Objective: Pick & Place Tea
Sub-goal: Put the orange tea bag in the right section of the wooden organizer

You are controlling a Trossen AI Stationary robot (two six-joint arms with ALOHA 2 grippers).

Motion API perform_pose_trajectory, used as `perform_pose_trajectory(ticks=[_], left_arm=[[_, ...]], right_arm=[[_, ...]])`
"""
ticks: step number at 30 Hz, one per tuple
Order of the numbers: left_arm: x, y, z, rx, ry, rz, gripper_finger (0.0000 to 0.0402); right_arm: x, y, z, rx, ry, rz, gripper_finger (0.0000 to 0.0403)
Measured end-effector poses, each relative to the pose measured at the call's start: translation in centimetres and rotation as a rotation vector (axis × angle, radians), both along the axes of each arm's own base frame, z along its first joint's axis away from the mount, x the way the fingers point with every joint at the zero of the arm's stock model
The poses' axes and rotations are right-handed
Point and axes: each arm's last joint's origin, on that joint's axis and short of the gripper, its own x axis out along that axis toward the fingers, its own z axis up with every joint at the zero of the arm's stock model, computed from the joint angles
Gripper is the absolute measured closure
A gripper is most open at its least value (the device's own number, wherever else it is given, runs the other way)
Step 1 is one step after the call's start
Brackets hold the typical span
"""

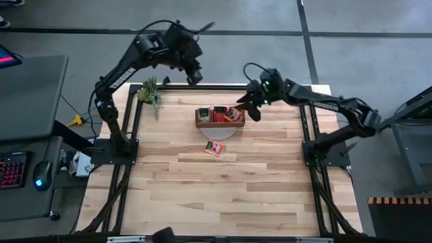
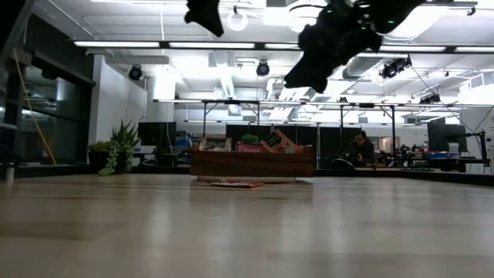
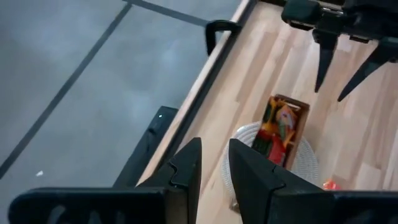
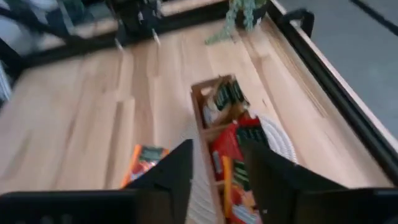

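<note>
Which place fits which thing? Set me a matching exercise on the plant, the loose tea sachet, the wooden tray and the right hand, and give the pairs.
Things:
1. plant
2. loose tea sachet
3. wooden tray
4. right hand

Places:
A. on a pale round mat, toward the table's far side
B. in the air, over the tray end nearest the right arm
C. at the table's far corner, on the left arm's side
D. flat on the bare wood, just off the mat on the tray's near side

Pairs: 1-C, 2-D, 3-A, 4-B
</note>
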Motion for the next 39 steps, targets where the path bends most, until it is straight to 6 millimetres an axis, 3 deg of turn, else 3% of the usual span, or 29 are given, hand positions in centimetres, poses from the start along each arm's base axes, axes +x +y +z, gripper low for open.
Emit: perform_pose_trajectory(ticks=[4, 8, 25, 30, 39], left_arm=[[-1.6, -0.2, -0.2, -0.008, 0.015, 0.021, 0.0323], [-2.6, -0.9, -1.8, -0.030, 0.050, 0.018, 0.0323], [-10.2, -5.9, -12.9, -0.083, -0.235, 0.110, 0.0323], [-10.8, -6.3, -14.3, -0.106, -0.222, 0.126, 0.0323], [-11.0, -6.4, -14.3, -0.083, -0.214, 0.103, 0.0323]], right_arm=[[1.3, -1.4, 0.6, -0.042, 0.130, 0.060, 0.0226], [2.3, -2.3, 0.7, -0.082, 0.268, 0.142, 0.0196], [7.9, -5.7, -0.5, -0.173, 0.646, 0.318, 0.0190], [9.4, -6.0, -1.2, -0.181, 0.668, 0.349, 0.0190], [10.5, -5.4, -2.9, -0.162, 0.715, 0.401, 0.0197]])
